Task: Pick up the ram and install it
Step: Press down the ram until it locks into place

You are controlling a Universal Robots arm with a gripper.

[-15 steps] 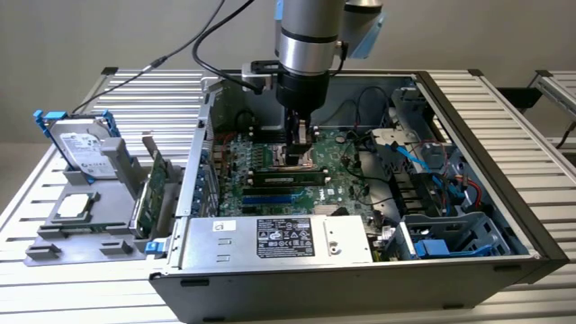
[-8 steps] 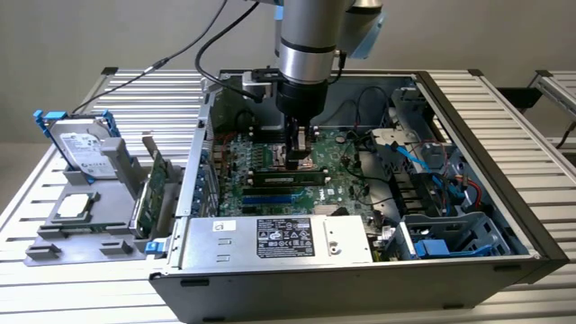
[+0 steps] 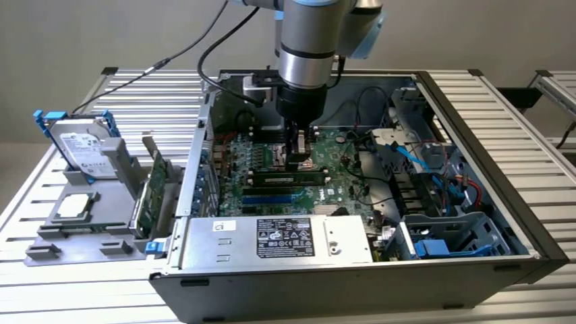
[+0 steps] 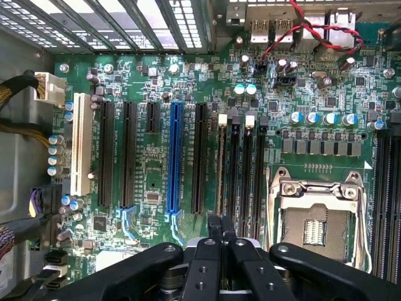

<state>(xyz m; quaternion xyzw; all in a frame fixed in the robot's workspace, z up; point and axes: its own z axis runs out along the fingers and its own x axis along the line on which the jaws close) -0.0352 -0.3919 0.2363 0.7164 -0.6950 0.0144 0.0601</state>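
Open PC case [image 3: 468, 121] lying on a slatted metal counter [image 3: 504, 88], seen from above w/ the motherboard [image 3: 270, 158] exposed. The robot arm [image 3: 311, 40] comes straight down into the case; its gripper [image 3: 301, 158] sits low over the board, just above the memory slots. Jaws are fully closed w/ nothing between them; in the wrist view the two black fingers [image 4: 213, 235] press together, empty.

The ram [image 3: 288, 179] lies seated lengthwise in a slot right below the gripper, a thin green stick w/ dark chips; whether its end clips are latched is too small to tell. The arm hides the board area behind the gripper.

Wrist view: motherboard [image 4: 150, 169] w/ black, white and blue expansion slots [image 4: 175, 157], an empty CPU socket [image 4: 316, 219] partly cut off by the gripper body.

At the exterior view's left, outside the case, a grey holder tray [image 3: 81, 229] carries a hard drive [image 3: 85, 148] standing upright and a green expansion card [image 3: 158, 189] on edge. Power supply [image 3: 283, 239] sits at the near edge.
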